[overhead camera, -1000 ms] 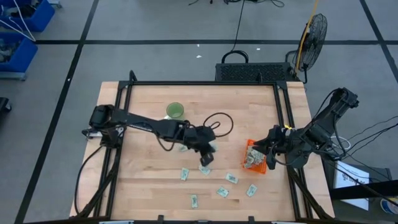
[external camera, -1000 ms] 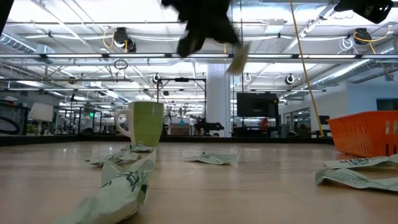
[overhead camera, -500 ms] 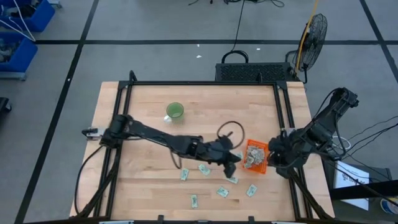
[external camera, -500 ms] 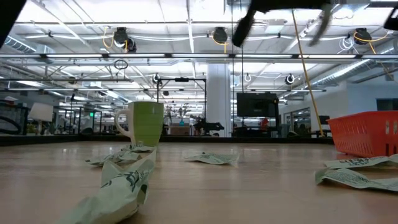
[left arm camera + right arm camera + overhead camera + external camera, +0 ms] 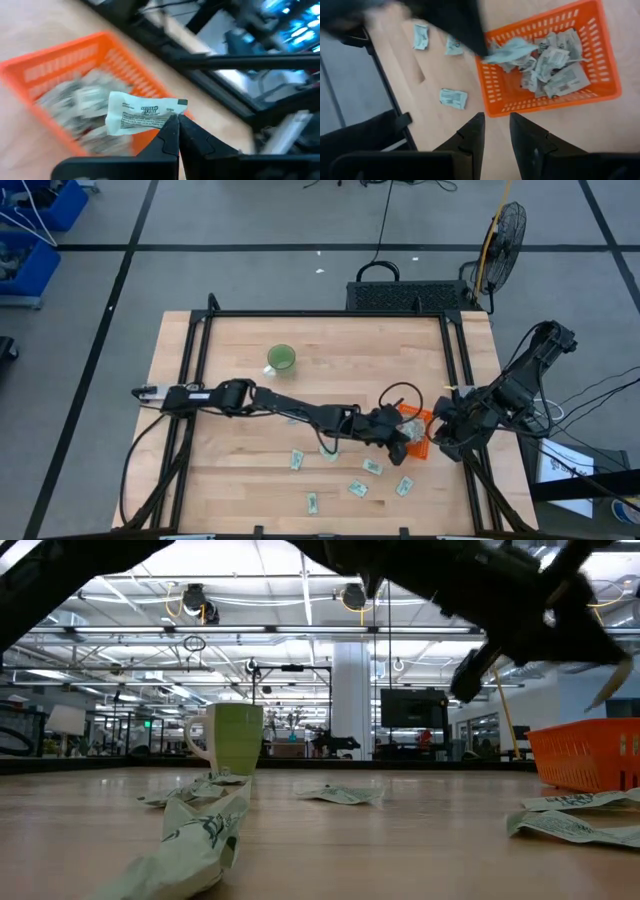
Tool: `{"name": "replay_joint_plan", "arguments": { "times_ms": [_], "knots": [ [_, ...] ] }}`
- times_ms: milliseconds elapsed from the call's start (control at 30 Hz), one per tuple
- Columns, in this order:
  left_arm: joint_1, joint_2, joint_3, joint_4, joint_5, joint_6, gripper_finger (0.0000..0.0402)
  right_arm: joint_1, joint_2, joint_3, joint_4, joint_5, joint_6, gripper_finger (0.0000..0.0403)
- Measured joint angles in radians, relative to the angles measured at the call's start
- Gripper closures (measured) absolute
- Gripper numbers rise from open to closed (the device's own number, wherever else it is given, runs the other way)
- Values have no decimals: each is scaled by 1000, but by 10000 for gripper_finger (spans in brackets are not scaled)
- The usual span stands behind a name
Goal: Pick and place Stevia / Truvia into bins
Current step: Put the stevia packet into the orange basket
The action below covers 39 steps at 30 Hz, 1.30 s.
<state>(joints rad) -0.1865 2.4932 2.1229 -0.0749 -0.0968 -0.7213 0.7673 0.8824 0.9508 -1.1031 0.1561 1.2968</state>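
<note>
Wooden tabletop ringed by a black frame.

Left arm stretched from the left edge across the middle toward the right edge. Right arm folded just off the right edge.

Orange bin near the right edge, about halfway down that side, already holding a heap of packets.

Green cup upright on the far half of the tabletop, well apart from the bin.

Left gripper above the bin's near rim, fingers pinched tight on one end of a white and green packet, held in the air over the bin.

Right gripper beside the bin at the right edge, fingers parted with a gap between them, nothing in them.

Loose packets scattered flat on the tabletop toward the near edge, in front of and to the left of the bin; one farther left, another close to the near edge, one just in front of the bin.
</note>
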Motion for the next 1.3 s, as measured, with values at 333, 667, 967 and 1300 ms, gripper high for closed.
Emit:
{"name": "replay_joint_plan", "arguments": {
  "times_ms": [333,667,967,1300],
  "knots": [
    [53,8,-3,-24,106,17,348,0,7,0,82,0,-63,316],
    [57,-33,-4,-47,406,32,321,0,11,-2,107,6,-120,316],
    [99,-236,-3,-505,531,254,353,-5,23,-241,686,48,-389,306],
    [115,-431,-3,-752,198,383,392,-56,87,-510,1314,38,-629,246]
  ]
}}
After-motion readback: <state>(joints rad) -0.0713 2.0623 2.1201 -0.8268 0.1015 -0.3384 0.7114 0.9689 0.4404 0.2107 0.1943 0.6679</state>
